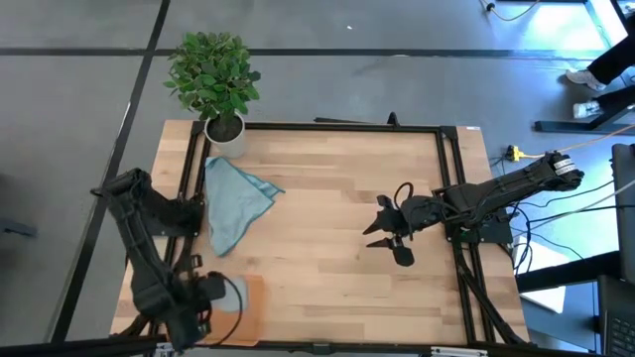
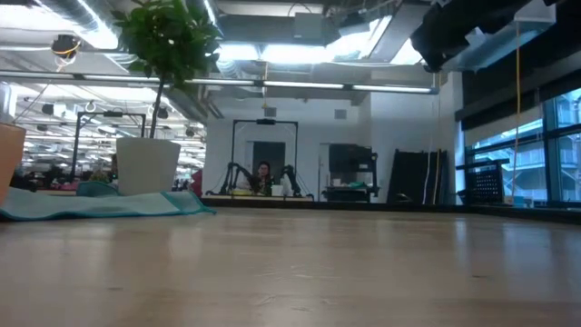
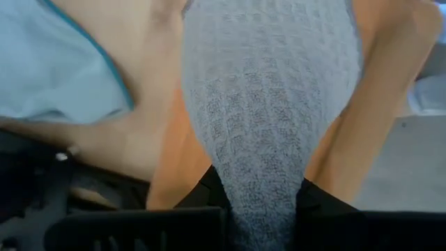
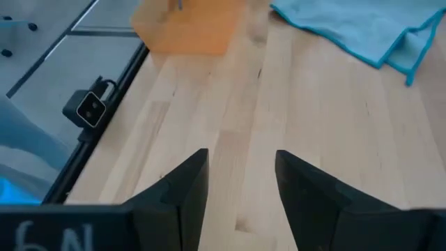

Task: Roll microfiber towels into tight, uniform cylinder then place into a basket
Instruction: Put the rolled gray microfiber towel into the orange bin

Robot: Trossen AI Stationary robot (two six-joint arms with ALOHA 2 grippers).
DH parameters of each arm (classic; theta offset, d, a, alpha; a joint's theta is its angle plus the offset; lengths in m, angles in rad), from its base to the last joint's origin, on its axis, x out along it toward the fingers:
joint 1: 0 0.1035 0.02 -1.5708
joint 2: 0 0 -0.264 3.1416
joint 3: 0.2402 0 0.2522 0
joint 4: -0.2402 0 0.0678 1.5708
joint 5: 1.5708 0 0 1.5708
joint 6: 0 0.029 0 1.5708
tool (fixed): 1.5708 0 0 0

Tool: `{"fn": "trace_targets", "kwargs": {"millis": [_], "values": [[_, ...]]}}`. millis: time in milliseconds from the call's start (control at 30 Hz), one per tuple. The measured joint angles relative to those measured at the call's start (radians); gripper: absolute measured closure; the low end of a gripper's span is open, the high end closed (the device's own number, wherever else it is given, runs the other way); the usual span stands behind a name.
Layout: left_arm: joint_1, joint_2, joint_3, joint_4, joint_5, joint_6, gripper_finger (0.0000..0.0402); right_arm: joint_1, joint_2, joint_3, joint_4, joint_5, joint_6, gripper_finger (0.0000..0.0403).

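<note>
From above, the left hand (image 1: 213, 302) sits over the orange-tan basket (image 1: 248, 307) at the counter's (image 1: 337, 198) near left corner, pinched tight on a pale grey towel (image 1: 232, 295) that is held up over the basket. The light blue-teal towel (image 1: 234, 203) lies loose and unrolled near the counter's left edge, just in front of the potted plant (image 1: 213, 84) at the far left corner. The right hand (image 1: 385, 238) hovers toward the right edge, fingers spread, holding nothing.

Low down at counter level, the blue-teal towel (image 2: 100, 203) is a flat heap beside the white pot (image 2: 147, 165).

On the left wrist, the grey waffle-weave towel (image 3: 268, 118) runs straight into the clamped fingers (image 3: 195, 202), orange basket (image 3: 362, 139) beneath.

On the right wrist, two dark fingers (image 4: 185, 188) stand parted over bare wood, basket (image 4: 185, 28) and blue-teal towel (image 4: 362, 28) far ahead.
</note>
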Motion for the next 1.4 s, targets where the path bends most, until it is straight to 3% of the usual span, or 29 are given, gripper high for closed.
{"fn": "trace_targets", "kwargs": {"millis": [233,600,1000,1233,1400], "values": [[-0.051,0.000,-0.152,0.255,-0.004,-0.002,0.0362,-0.001,0.000,0.000,0.019,0.000,0.012,0.0235],[-0.010,0.001,-0.404,0.474,-0.048,0.024,0.0362,0.000,0.000,0.000,0.024,0.050,0.027,0.0235],[0.035,0.002,-0.525,0.510,-0.083,0.006,0.0361,0.000,0.000,0.000,0.023,0.046,0.056,0.0235],[0.035,0.002,-0.554,0.540,-0.083,0.006,0.0361,0.000,0.000,0.000,0.023,-0.076,0.050,0.0235],[0.036,0.002,-0.570,0.536,-0.082,0.006,0.0360,0.000,0.000,0.000,0.023,-0.088,0.051,0.0235]]}}
